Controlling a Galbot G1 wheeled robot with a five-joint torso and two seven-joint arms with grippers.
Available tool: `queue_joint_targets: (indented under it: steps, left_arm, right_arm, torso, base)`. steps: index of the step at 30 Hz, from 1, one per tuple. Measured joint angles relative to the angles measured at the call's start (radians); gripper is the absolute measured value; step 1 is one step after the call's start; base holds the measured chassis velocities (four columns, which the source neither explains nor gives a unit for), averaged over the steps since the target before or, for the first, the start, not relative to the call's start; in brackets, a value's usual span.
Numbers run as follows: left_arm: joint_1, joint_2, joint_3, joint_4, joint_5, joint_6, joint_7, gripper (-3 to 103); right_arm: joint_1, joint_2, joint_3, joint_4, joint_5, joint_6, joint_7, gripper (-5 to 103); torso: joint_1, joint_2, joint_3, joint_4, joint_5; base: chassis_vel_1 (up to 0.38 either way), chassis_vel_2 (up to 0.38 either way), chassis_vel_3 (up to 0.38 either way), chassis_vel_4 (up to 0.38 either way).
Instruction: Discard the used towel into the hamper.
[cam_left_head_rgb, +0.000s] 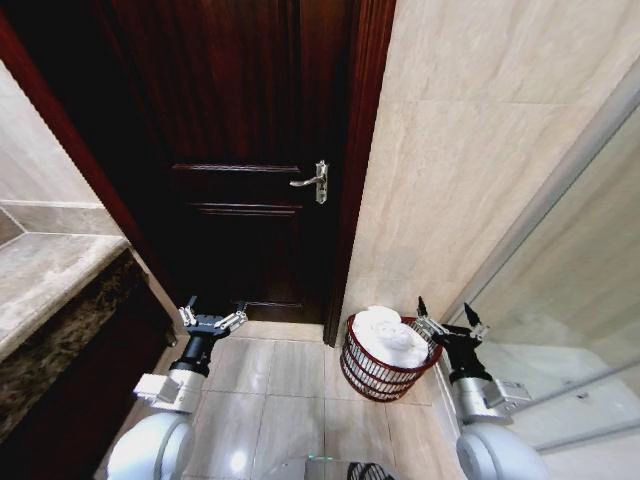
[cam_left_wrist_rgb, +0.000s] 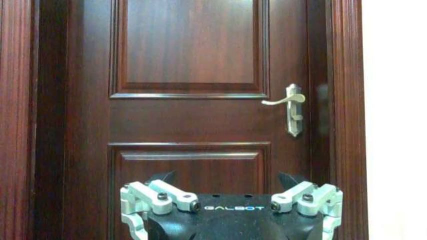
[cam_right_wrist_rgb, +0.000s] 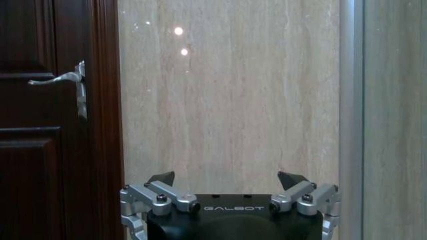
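The hamper (cam_left_head_rgb: 372, 377), a small round basket of dark reddish-brown bands, stands on the tiled floor against the beige wall, just right of the door frame. A white towel (cam_left_head_rgb: 389, 336) lies bunched inside it, rising above the rim. My right gripper (cam_left_head_rgb: 446, 316) hangs open just right of the hamper's rim, nothing between its fingers. My left gripper (cam_left_head_rgb: 213, 315) is open and empty in front of the dark wooden door. In the wrist views both grippers, left (cam_left_wrist_rgb: 227, 176) and right (cam_right_wrist_rgb: 227, 176), show spread fingertips.
A dark wooden door (cam_left_head_rgb: 240, 150) with a silver lever handle (cam_left_head_rgb: 314, 181) is shut ahead. A stone vanity counter (cam_left_head_rgb: 45, 275) over a dark cabinet lies to the left. A glass shower partition (cam_left_head_rgb: 570, 300) stands on the right. Beige floor tiles (cam_left_head_rgb: 270, 375) lie between my arms.
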Motion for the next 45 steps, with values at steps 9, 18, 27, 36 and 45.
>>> queue_joint_targets:
  steps: [9, 18, 27, 36, 45]
  left_arm:
    - [-0.003, 0.001, 0.002, 0.0, 0.003, 0.0, 0.002, 100]
    - [-0.001, 0.0, 0.001, 0.001, 0.005, -0.001, 0.004, 100]
    - [0.005, 0.0, 0.002, -0.004, 0.006, -0.002, 0.005, 100]
    - [0.01, -0.003, 0.006, -0.008, 0.006, -0.005, -0.003, 100]
    - [0.009, -0.002, 0.005, -0.013, 0.012, -0.01, -0.003, 100]
  right_arm:
    - [0.004, 0.0, 0.001, -0.002, 0.0, 0.004, 0.0, 100]
    - [0.004, -0.001, 0.001, -0.005, 0.0, 0.009, 0.0, 100]
    - [0.008, -0.001, -0.005, -0.005, -0.002, 0.009, 0.001, 100]
    - [0.005, -0.002, -0.006, -0.007, -0.002, 0.011, 0.002, 100]
    - [0.016, -0.005, -0.007, -0.004, -0.002, 0.006, 0.005, 100]
  torso:
    - [0.019, 0.043, 0.024, 0.0, 0.0]
    - [0.036, 0.082, 0.046, 0.0, 0.0]
    - [0.055, 0.125, 0.07, 0.0, 0.0]
    - [0.075, 0.17, 0.095, 0.0, 0.0]
    - [0.092, 0.21, 0.118, 0.0, 0.0]
  base:
    - [0.0, 0.0, 0.0, 0.0]
    - [0.0, 0.0, 0.0, 0.0]
    - [0.0, 0.0, 0.0, 0.0]
    - [0.0, 0.0, 0.0, 0.0]
    - [0.0, 0.0, 0.0, 0.0]
